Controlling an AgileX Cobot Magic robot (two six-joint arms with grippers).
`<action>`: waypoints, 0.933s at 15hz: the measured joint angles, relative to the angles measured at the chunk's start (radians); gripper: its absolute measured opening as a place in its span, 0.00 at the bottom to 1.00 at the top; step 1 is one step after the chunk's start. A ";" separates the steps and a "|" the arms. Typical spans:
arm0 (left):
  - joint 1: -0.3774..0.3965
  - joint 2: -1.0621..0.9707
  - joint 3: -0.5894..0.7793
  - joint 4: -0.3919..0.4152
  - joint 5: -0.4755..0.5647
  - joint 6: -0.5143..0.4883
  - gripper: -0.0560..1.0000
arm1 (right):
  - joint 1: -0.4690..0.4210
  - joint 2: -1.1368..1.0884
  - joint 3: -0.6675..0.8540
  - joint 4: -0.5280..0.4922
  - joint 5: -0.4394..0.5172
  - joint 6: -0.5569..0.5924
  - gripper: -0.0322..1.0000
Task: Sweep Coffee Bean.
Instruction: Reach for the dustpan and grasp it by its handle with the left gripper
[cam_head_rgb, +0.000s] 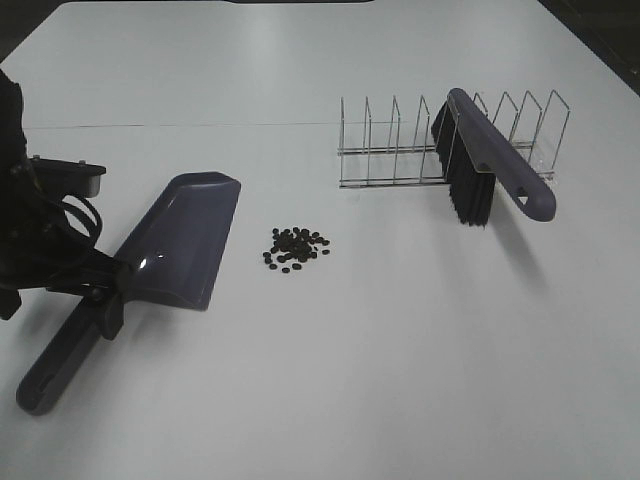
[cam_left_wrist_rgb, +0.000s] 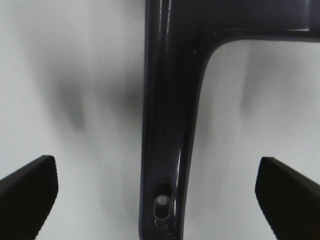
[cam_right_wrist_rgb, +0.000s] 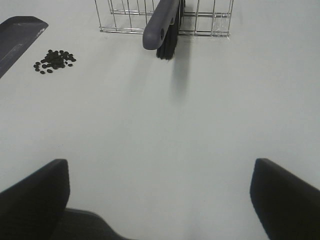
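Observation:
The coffee bean (cam_head_rgb: 296, 247) cluster lies loose on the white table, just right of the purple dustpan (cam_head_rgb: 180, 240). The beans also show in the right wrist view (cam_right_wrist_rgb: 55, 60). My left gripper (cam_head_rgb: 100, 295) hangs open over the dustpan's handle (cam_left_wrist_rgb: 167, 125), which runs between the two fingers (cam_left_wrist_rgb: 27, 195) without either touching it. A purple brush (cam_head_rgb: 490, 165) with black bristles leans in the wire rack (cam_head_rgb: 400, 150). My right gripper (cam_right_wrist_rgb: 160, 200) is open and empty over bare table, well short of the brush (cam_right_wrist_rgb: 162, 25), and is out of the exterior view.
The wire rack (cam_right_wrist_rgb: 210, 20) stands at the back right with several empty slots. A corner of the dustpan (cam_right_wrist_rgb: 17, 35) shows beside the beans. The dustpan's handle end (cam_head_rgb: 40, 390) points toward the front left edge of the table.

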 joint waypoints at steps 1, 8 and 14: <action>0.000 0.024 -0.009 0.000 -0.010 0.000 0.99 | 0.000 0.000 0.000 0.000 0.000 0.000 0.90; 0.000 0.168 -0.120 -0.025 -0.043 0.000 0.84 | 0.000 0.000 0.000 0.000 0.000 0.000 0.90; 0.000 0.199 -0.131 -0.041 -0.057 0.075 0.66 | 0.000 0.000 0.000 0.000 0.000 0.000 0.90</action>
